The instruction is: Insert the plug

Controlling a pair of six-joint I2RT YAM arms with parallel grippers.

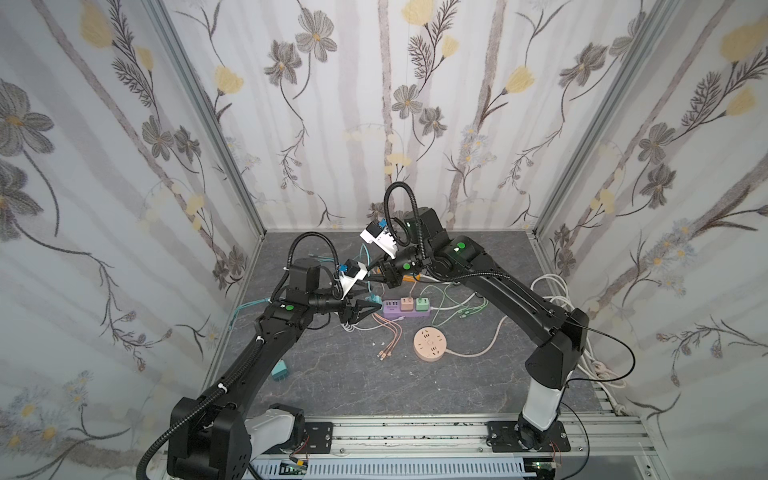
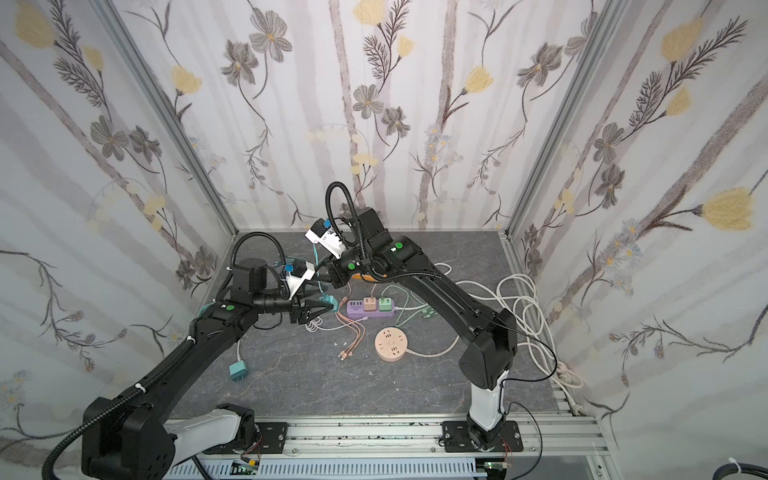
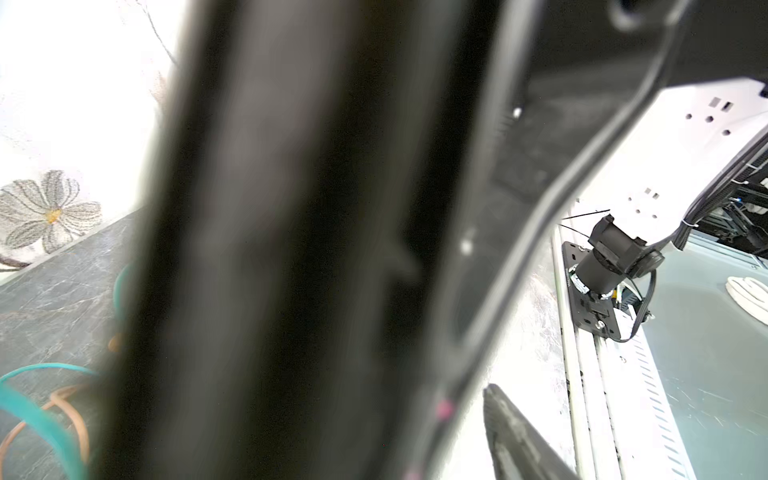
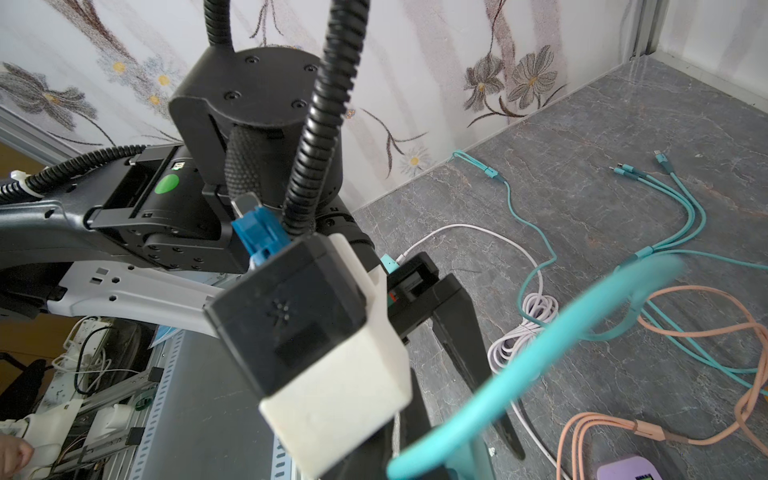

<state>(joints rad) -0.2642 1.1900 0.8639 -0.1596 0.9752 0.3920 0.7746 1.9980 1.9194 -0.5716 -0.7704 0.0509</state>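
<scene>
Left gripper (image 1: 371,312) is released. In both top views I see its two black fingers spread in a V, nothing between them, tips aimed at the left end of the purple rectangular power strip (image 1: 405,310).

The small teal plug (image 1: 375,299) sits just off that end of the strip, right beside the lower fingertip. I can't tell if they touch. It isn't in a socket. The strip carries a peach square plug (image 1: 407,304) and a green square plug (image 1: 422,303), side by side.

Right gripper (image 2: 322,272) is clenched and reaches across the middle, above the left wrist. The thin teal cable (image 1: 365,252) climbs from the teal plug up to its tips. In the right wrist view that cable arcs out of the bottom edge, close and blurred, so I read it as pinched on the cable. The left arm's black-and-white wrist camera (image 4: 316,332) covers the actual pinch point.

Also on the grey marbled tabletop (image 1: 353,382):
- A round peach socket hub (image 1: 431,344) in front of the strip, apart from it.
- A second teal plug block (image 2: 237,371) beside the left forearm, well apart from the strip.
- Orange multi-head cables (image 1: 386,332) between the left gripper and the hub.
- A white cable coil (image 2: 312,326) under the left gripper.
- Green cables (image 1: 461,307) right of the strip.
- A heap of white cord (image 1: 552,291) by the right wall.

Left wrist view is mostly a blurred dark arm link. I get nothing useful from it beyond one finger (image 3: 519,436) at the frame edge.
</scene>
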